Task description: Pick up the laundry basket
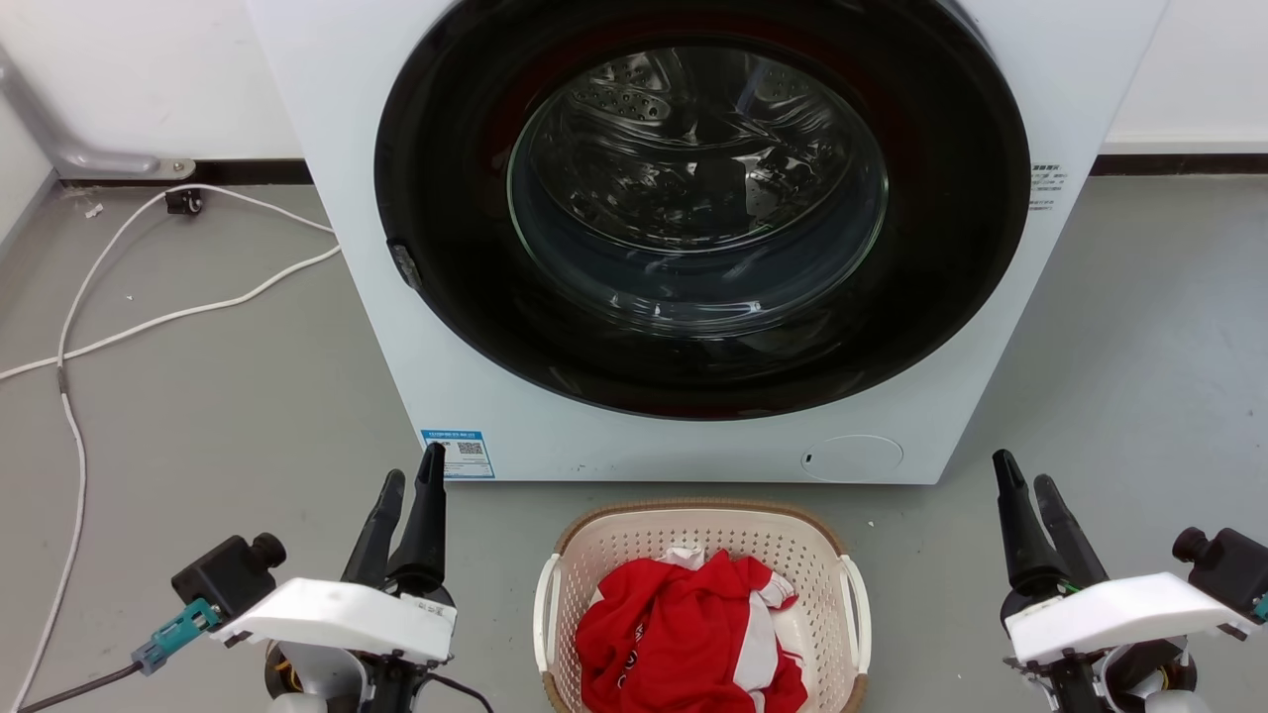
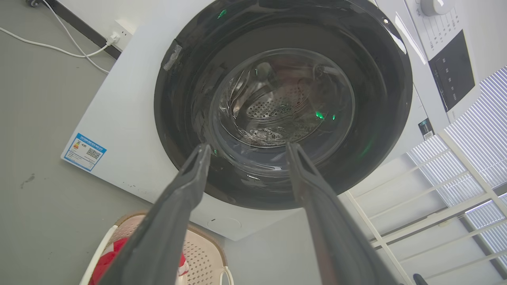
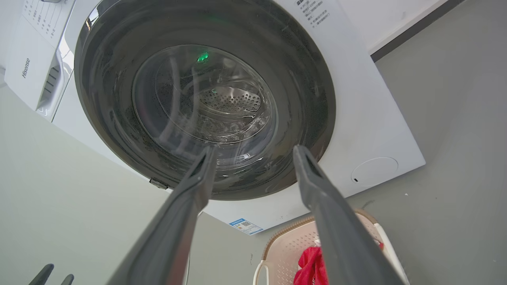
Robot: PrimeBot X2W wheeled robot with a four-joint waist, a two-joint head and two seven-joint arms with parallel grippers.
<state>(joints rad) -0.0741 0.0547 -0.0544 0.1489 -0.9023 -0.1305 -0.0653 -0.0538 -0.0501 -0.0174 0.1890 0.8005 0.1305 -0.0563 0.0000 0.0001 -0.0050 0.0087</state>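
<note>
The laundry basket (image 1: 693, 517) is a small cream perforated tub with a brown rim and white side handles. It stands on the grey floor at the bottom centre of the head view, just in front of the washing machine, and holds a red and white garment (image 1: 684, 634). My left gripper (image 1: 416, 463) hovers to the basket's left and my right gripper (image 1: 1022, 470) to its right; both are open, hold nothing and are clear of the handles. The left wrist view has the left gripper (image 2: 248, 146) pointing at the washing machine door, with part of the basket (image 2: 198, 253) at the lower left. The right wrist view has the right gripper (image 3: 254, 149) pointing at the door too, with part of the basket (image 3: 285, 245) at the lower right.
A white front-loading washing machine (image 1: 396, 327) with a shut dark round door (image 1: 698, 208) stands directly behind the basket. A white cable (image 1: 69, 396) trails over the floor at the left. Grey floor lies open on both sides of the basket.
</note>
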